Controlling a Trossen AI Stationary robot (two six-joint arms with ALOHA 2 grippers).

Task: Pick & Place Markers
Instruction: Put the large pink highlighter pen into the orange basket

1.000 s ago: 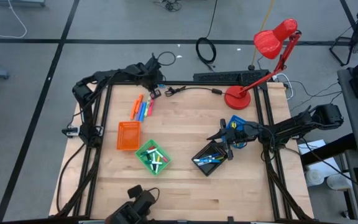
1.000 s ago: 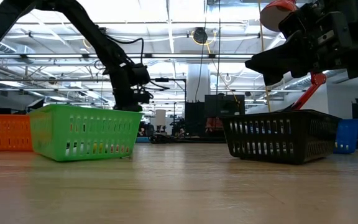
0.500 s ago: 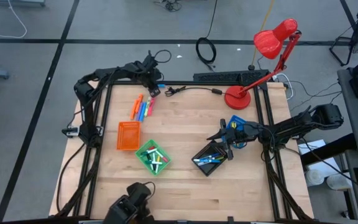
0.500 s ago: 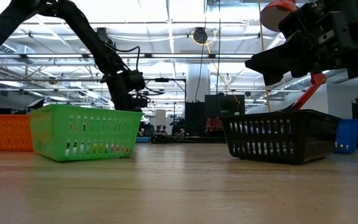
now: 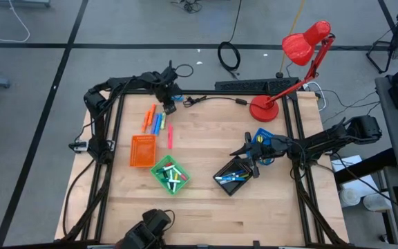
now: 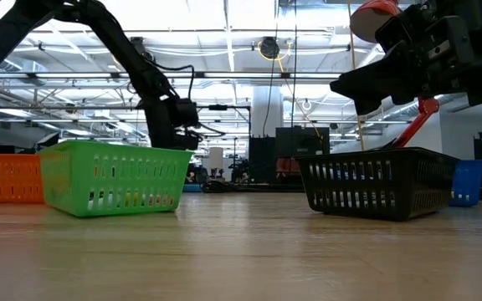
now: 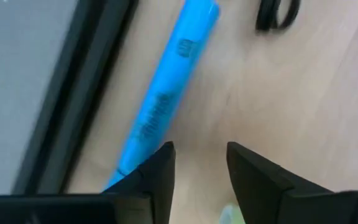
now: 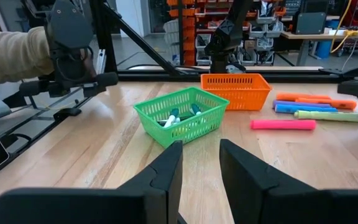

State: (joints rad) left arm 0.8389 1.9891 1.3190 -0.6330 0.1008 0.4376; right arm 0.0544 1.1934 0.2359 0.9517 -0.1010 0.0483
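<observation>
My left gripper [image 5: 167, 99] [image 6: 176, 138] is open at the table's far left corner, pointing down at the wood. A chunky blue marker [image 7: 166, 93] lies flat beside its fingers, along the black frame rail. A row of orange, blue and yellow-green markers [image 5: 155, 121] [image 8: 316, 106] lies flat next to it, and a pink marker [image 5: 169, 137] [image 8: 283, 124] lies apart from the row. My right gripper [image 5: 249, 155] [image 8: 197, 163] hovers open and holds nothing above the black tray [image 5: 223, 169] [image 6: 379, 180], which holds blue markers. My left gripper [image 7: 197, 165] has bare wood between its fingers. One finger [image 7: 157, 171] stands over the blue marker's end [image 7: 124, 168]; I cannot tell whether it touches it.
The orange tray [image 5: 142, 150] and the green tray [image 5: 159, 166] [image 8: 179, 99] with markers stand left of centre, and the blue tray [image 5: 262, 135] is behind my right gripper. A red lamp [image 5: 302, 48] and a black cable [image 5: 216, 99] sit at the far edge. A person's sleeve [image 8: 11, 56] shows at the near edge.
The pink marker has left the row and now lies by itself, closer to the table's near edge. My left gripper has shifted slightly over the far left corner.
</observation>
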